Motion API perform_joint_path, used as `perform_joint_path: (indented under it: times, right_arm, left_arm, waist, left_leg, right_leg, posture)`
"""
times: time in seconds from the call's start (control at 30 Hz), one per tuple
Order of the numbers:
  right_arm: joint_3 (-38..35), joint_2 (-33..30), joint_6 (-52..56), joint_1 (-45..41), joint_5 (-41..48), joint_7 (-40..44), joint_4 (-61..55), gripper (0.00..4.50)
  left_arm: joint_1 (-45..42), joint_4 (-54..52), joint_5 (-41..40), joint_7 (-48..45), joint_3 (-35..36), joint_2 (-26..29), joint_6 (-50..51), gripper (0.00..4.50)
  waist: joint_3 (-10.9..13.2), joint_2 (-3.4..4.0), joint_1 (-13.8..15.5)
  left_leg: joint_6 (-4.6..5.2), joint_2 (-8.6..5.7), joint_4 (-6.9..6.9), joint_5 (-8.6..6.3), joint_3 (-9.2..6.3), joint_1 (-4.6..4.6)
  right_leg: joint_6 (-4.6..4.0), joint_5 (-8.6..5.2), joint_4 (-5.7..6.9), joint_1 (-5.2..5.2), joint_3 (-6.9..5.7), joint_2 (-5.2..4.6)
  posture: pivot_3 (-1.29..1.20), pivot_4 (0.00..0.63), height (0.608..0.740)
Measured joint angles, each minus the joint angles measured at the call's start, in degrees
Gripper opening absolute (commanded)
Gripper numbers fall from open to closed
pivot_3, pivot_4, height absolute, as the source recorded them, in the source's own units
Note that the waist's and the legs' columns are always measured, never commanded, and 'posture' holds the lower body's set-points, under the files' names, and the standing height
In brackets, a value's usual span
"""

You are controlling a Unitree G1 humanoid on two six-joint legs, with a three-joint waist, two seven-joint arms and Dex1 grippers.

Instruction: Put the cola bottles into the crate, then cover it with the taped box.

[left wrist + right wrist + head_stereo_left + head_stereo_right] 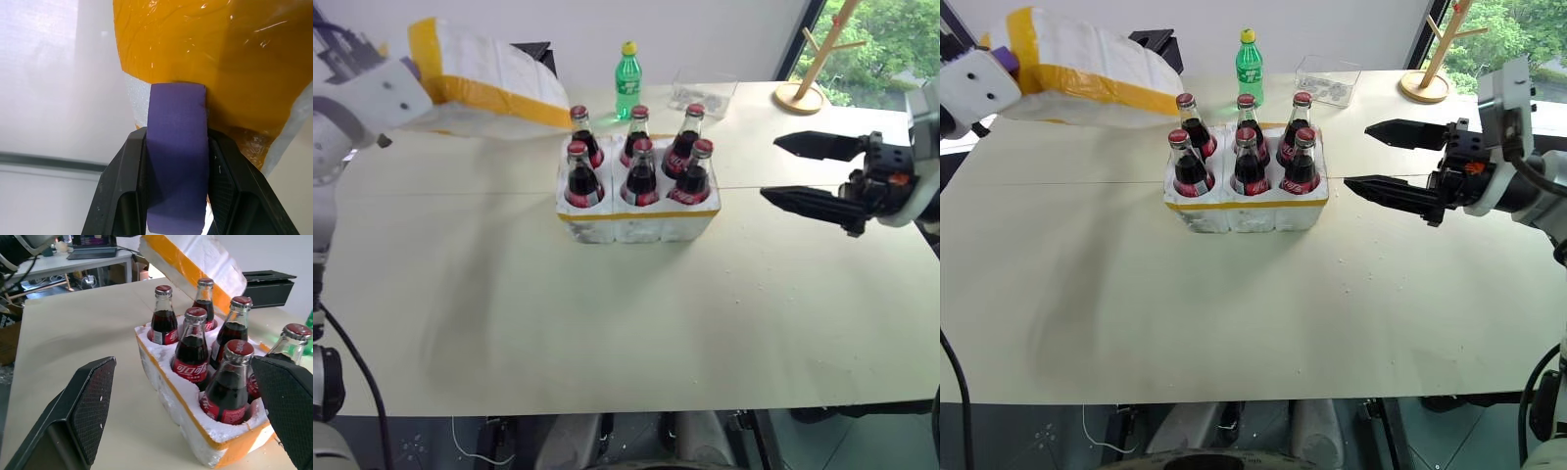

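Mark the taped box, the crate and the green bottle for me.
taped box [499, 69], left eye view, on its white top face.
crate [636, 223], left eye view, on its front foam wall.
green bottle [627, 83], left eye view, on its label.

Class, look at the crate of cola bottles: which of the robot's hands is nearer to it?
Right. The right hand, open, hovers just beside the crate, level with the bottles. The left hand is farther off, holding the taped box up near the crate's far left corner.
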Motion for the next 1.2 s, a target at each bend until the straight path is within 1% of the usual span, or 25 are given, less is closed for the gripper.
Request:
perform_joint_path:
  times: [0.4, 0.6, 0.7, 0.8, 1.0, 1.2]
  right_arm:
    - [1.4, 0.8, -0.7, -1.6, -1.4, 0.2, 0.6, 4.5]
    - [2.3, 0.9, -0.9, -1.6, -2.3, 0.6, 1.0, 4.5]
    - [2.3, 0.9, -0.9, -1.7, -2.7, 0.9, 1.5, 4.5]
    - [2.3, 0.9, -0.9, -1.6, -3.3, 1.3, 1.7, 4.5]
    - [2.3, 0.8, -0.9, -1.6, -4.4, 1.9, 3.2, 4.5]
    - [2.3, 0.8, -0.9, -1.7, -4.7, 2.2, 3.9, 4.5]
  left_arm:
    - [-2.5, 0.0, 0.0, 3.0, 0.4, 0.0, -0.7, 1.58]
    - [-7.0, 0.1, -0.4, 4.4, 1.4, -0.5, -1.0, 1.58]
    - [-9.6, 0.0, -2.8, 4.6, 3.0, -1.5, -2.0, 1.58]
    - [-10.2, -0.2, -6.0, 4.2, 4.5, -3.2, -4.2, 1.58]
    - [-10.1, -1.9, -13.5, 1.9, 6.2, -6.6, -11.6, 1.58]
    - [-10.1, -4.5, -16.4, -0.4, 6.0, -9.8, -16.2, 1.58]
  waist:
    - [0.0, 0.0, -0.1]
    - [0.0, -0.02, 0.0]
    - [0.0, -0.02, -0.1]
    - [0.0, -0.01, -0.1]
    - [0.0, -0.02, -0.1]
    - [0.0, -0.01, -0.1]
  left_leg:
    - [-0.05, 0.0, 0.0, 0.03, 0.01, 0.0]
    - [-0.12, -0.01, 0.03, 0.07, 0.01, -0.01]
    - [-0.15, -0.02, 0.04, 0.09, 0.01, -0.01]
    - [-0.19, -0.01, 0.04, 0.11, 0.01, -0.01]
    - [-0.2, -0.01, 0.18, 0.12, 0.02, -0.01]
    - [-0.15, -0.01, 0.36, 0.09, 0.02, -0.01]
  right_leg:
    - [0.0, 0.0, 0.01, -0.01, 0.0, 0.0]
    - [0.0, 0.0, 0.01, 0.0, -0.01, 0.01]
    - [0.0, 0.0, 0.02, 0.0, -0.01, 0.01]
    - [0.01, 0.0, 0.03, -0.01, 0.0, 0.01]
    - [0.01, 0.01, 0.02, 0.05, 0.0, 0.0]
    - [0.07, 0.04, 0.03, 0.15, 0.0, 0.01]
  posture:
    - [0.0, 0.15, 0.736]
    - [0.0, 0.15, 0.736]
    - [0.0, 0.15, 0.736]
    - [0.0, 0.15, 0.736]
    - [0.0, 0.15, 0.736]
    - [0.0, 0.15, 0.736]
